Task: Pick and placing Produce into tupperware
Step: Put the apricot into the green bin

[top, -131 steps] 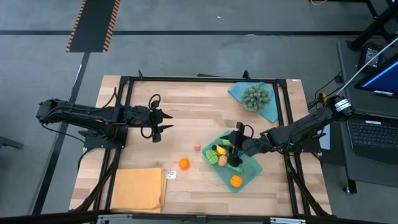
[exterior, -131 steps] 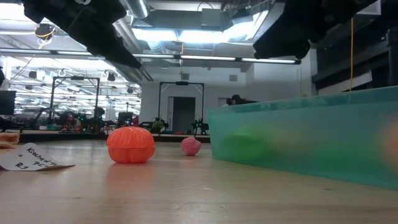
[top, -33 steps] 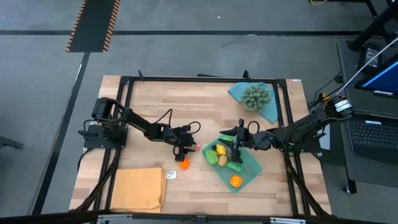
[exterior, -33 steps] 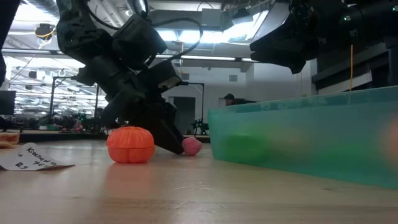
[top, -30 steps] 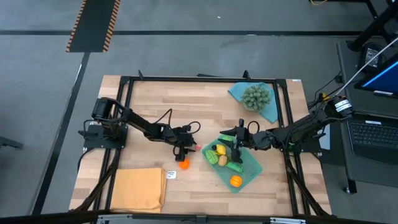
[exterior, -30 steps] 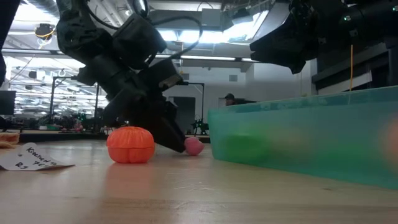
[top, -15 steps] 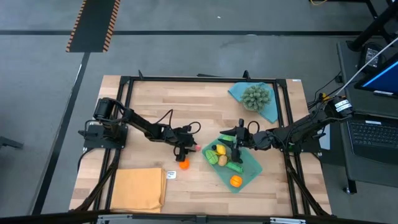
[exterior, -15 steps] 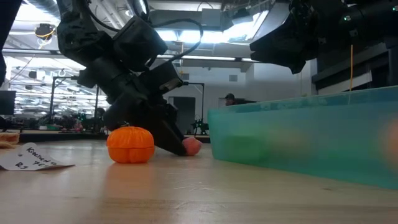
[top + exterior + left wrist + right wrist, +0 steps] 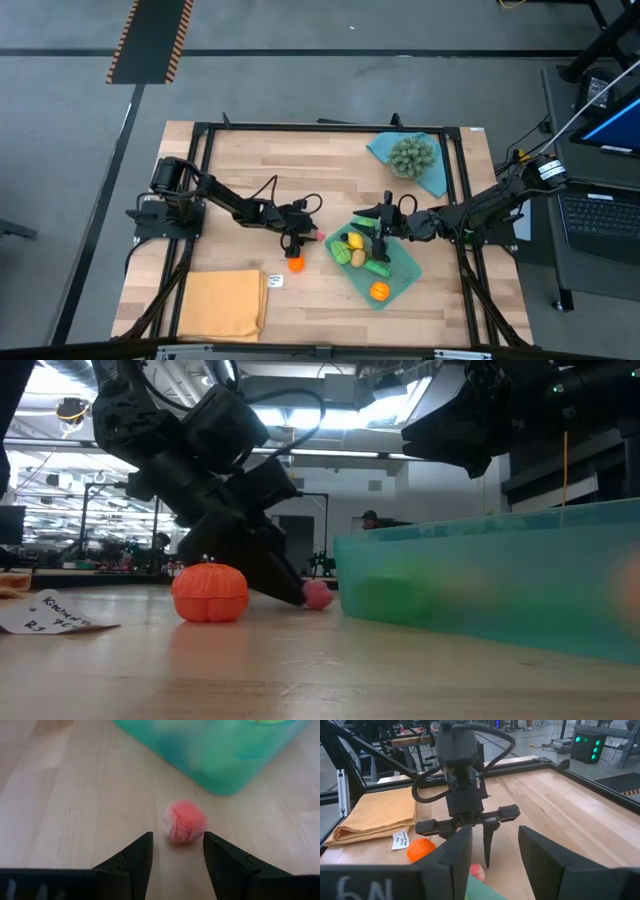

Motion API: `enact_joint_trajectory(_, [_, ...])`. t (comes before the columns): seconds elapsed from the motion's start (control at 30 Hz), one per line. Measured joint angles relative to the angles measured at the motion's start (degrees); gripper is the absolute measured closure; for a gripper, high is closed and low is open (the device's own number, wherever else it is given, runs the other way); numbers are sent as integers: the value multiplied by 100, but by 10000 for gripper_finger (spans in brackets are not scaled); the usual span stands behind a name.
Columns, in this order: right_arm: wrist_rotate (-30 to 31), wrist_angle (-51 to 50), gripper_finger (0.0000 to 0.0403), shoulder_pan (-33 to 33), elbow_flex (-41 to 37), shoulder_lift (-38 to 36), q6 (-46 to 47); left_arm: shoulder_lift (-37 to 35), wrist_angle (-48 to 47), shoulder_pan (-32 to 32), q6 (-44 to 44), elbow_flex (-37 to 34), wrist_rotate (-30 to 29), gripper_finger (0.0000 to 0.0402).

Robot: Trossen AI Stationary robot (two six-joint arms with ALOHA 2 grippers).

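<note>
Produce: the left wrist view shows a pink ball (image 9: 184,822) between the open left claw's (image 9: 177,851) fingers, seemingly untouched; overhead also shows the ball at the fingertips.

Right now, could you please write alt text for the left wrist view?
A small pink-red ball lies on the wooden table just ahead of the open left gripper; the teal container sits beyond it.

Bare wood across upper left of high view, pink ball (image 9: 318,237) hemmed between tupperware (image 9: 404,273) wall and orange fruit (image 9: 296,264), orange cloth (image 9: 222,304) lower left.
</note>
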Motion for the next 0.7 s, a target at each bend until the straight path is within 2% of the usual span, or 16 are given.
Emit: enact_joint_trajectory(0.7, [0, 20, 240, 3, 0, 0, 14, 260, 6, 0, 9, 243, 33, 236])
